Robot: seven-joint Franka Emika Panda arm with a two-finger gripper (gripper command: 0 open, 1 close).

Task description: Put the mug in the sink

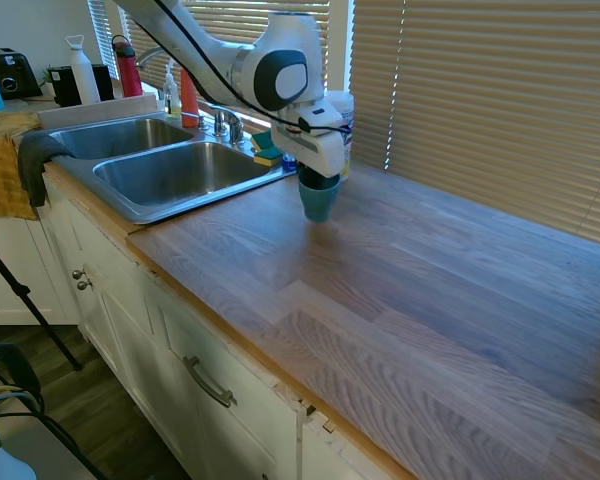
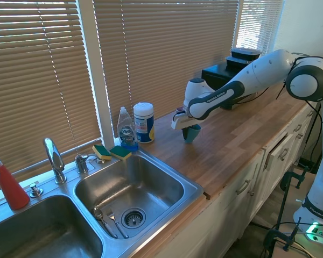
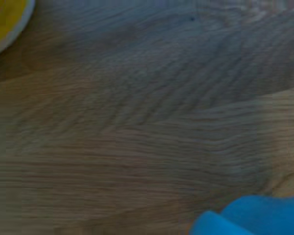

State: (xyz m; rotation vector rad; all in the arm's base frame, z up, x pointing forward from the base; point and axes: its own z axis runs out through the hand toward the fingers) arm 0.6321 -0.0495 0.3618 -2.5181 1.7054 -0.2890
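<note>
The teal-blue mug [image 1: 319, 199] [image 2: 191, 133] stands upright on the wooden counter just right of the sink [image 1: 130, 208] [image 2: 195, 188], at or barely above the wood. My gripper [image 1: 318, 181] [image 2: 189, 127] comes down from above onto its rim and looks shut on it; the fingertips are mostly hidden by the mug's top. In the wrist view a blurred blue edge of the mug [image 3: 245, 218] shows over the wood grain. Both steel basins lie to the side of the mug, the nearer one about a hand's width away.
A white-and-yellow wipes canister [image 2: 144, 122] and a dish soap bottle [image 2: 126, 129] stand by the window behind the sink. Sponges [image 2: 111, 152] lie on the rim near the faucet [image 2: 54, 159]. Cutlery [image 2: 105, 217] lies in the nearer basin. Dark appliances [image 2: 226, 70] sit further along the counter.
</note>
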